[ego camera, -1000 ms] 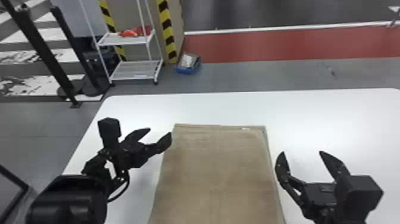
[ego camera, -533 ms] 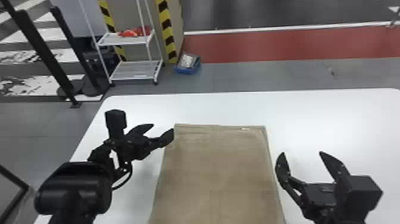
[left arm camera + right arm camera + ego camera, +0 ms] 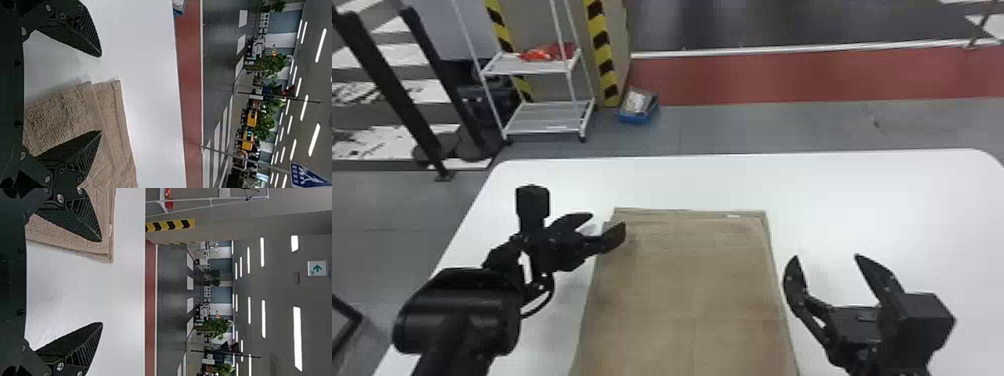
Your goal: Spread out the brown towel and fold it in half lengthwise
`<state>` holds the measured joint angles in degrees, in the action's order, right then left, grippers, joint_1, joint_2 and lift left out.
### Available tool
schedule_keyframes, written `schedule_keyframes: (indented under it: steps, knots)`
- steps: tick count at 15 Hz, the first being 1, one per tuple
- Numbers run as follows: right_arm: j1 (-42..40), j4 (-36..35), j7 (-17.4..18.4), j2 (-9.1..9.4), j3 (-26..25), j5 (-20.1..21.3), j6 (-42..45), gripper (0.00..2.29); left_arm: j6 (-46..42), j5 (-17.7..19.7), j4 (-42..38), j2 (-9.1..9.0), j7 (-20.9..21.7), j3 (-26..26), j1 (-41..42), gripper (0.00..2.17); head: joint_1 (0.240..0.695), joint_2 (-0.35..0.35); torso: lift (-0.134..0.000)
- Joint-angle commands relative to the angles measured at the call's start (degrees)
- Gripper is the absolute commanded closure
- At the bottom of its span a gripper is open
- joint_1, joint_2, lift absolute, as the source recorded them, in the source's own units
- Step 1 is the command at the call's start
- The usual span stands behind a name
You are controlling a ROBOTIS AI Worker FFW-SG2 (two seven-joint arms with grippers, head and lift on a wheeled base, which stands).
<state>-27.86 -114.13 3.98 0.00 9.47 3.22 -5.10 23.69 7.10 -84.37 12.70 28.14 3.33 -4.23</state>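
Head view: we see the left hand [image 3: 608, 222] with its fingers apart at the far left corner of the brown towel [image 3: 692, 280], one fingertip over the cloth and the other just beside it above the white worktop [image 3: 907, 200]. In the left wrist view, we find the towel's corner partly between those spread fingers; whether they touch it, we cannot tell. The right hand [image 3: 826, 257], its fingers well apart too, is just beyond the towel's right edge in our head view, over the worktop. Between our two hands the towel lies flat, running to the bottom edge of that view, and along its far side we make out two edges, one set slightly back from the other, with a small white tag [image 3: 733, 216] near the far right corner. Past the worktop, we have a blue box [image 3: 637, 117] on the grey floor [image 3: 757, 125], a white rack [image 3: 552, 117] with something red [image 3: 547, 51] on its upper shelf, a post striped yellow and black [image 3: 602, 45], and a red strip [image 3: 782, 75] across the floor.
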Motion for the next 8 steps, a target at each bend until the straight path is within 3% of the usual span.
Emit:
schedule_keyframes:
  steps: [1, 3, 5, 8]
  knots:
    - [0.0, 0.14, 0.07, 0.05, -0.16, 0.04, 0.04, 0.13, 0.0, -0.07, 0.26, 0.04, 0.08, -0.08, -0.16, 0.28, 0.695, 0.114, -0.125]
    - [0.09, 0.32, 0.16, 0.05, -0.16, 0.04, 0.21, 0.13, 0.0, -0.07, 0.26, 0.04, 0.08, -0.26, -0.16, 0.3, 0.695, 0.113, -0.125]
    - [0.09, 0.4, 0.24, 0.05, -0.16, -0.05, 0.21, 0.13, 0.0, -0.86, 0.26, -0.05, 0.43, -0.34, -0.16, 0.48, 0.695, 0.11, -0.125]
    - [0.09, 0.49, 0.24, 0.05, -0.25, -0.05, 0.21, 0.13, 0.0, -1.03, 0.26, -0.05, 1.57, -0.34, -0.16, 0.58, 0.695, 0.107, -0.125]
